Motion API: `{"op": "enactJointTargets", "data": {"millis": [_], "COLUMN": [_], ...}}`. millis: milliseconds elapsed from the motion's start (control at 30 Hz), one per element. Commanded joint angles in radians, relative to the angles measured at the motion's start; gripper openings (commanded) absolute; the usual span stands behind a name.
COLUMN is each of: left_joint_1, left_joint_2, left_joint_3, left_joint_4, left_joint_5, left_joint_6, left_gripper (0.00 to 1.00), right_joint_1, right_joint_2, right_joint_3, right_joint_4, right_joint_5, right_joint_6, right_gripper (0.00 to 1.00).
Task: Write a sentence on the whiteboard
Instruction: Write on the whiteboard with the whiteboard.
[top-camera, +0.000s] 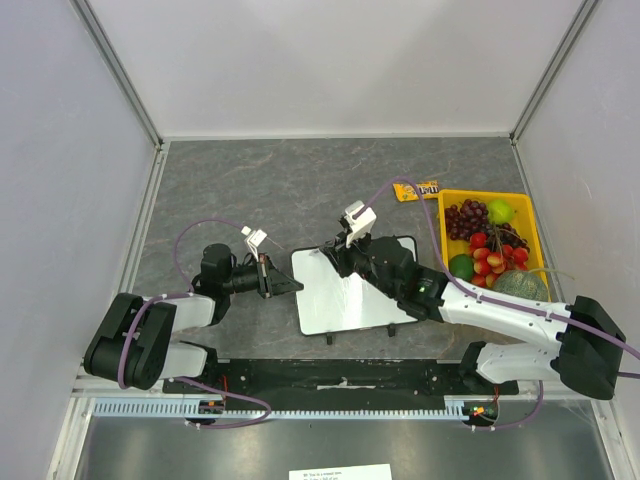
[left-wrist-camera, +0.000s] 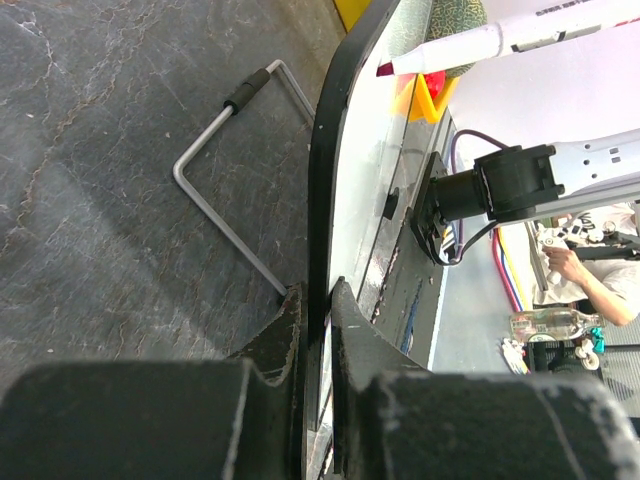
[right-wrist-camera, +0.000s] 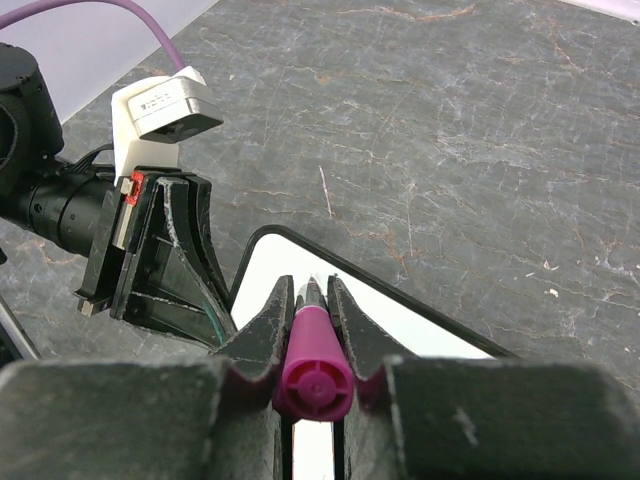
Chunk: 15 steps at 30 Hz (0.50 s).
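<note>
Left pincer (top-camera: 289, 285) is clamped tight on the left edge of the whiteboard (top-camera: 352, 295), which stretches off to its right over the grey counter (top-camera: 300, 185). Right pincer (right-wrist-camera: 312, 292) is squeezed on a pink marker (right-wrist-camera: 312, 375), tip down over the board's far corner, near the left pincer. Whether the tip touches, can't tell. Right of it sits a yellow tray (top-camera: 446, 198) of fruit.

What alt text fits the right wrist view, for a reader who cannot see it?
The right fingers clamp a marker with a magenta end, aimed at a corner of the whiteboard. The left fingers grip the board's edge, over a grey stone-patterned table.
</note>
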Motion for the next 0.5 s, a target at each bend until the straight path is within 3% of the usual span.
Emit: {"op": "enactJointTargets", "data": {"millis": [0, 467], "left_joint_1": [-0.005, -0.005], "left_joint_2": [0.009, 0.008], "left_joint_3": [0.013, 0.013], "left_joint_4": [-0.033, -0.035], "left_joint_5": [-0.047, -0.05], "left_joint_6": [0.06, 0.063], "left_gripper": [0.02, 0.02], "right_joint_1": [0.003, 0.003], "right_joint_2": [0.002, -0.029], "right_joint_3": [-0.02, -0.03], "right_joint_4": [0.004, -0.041], "right_joint_5": [0.054, 0.116], "right_joint_6": [-0.024, -0.03], "right_gripper": [0.0, 0.0]}}
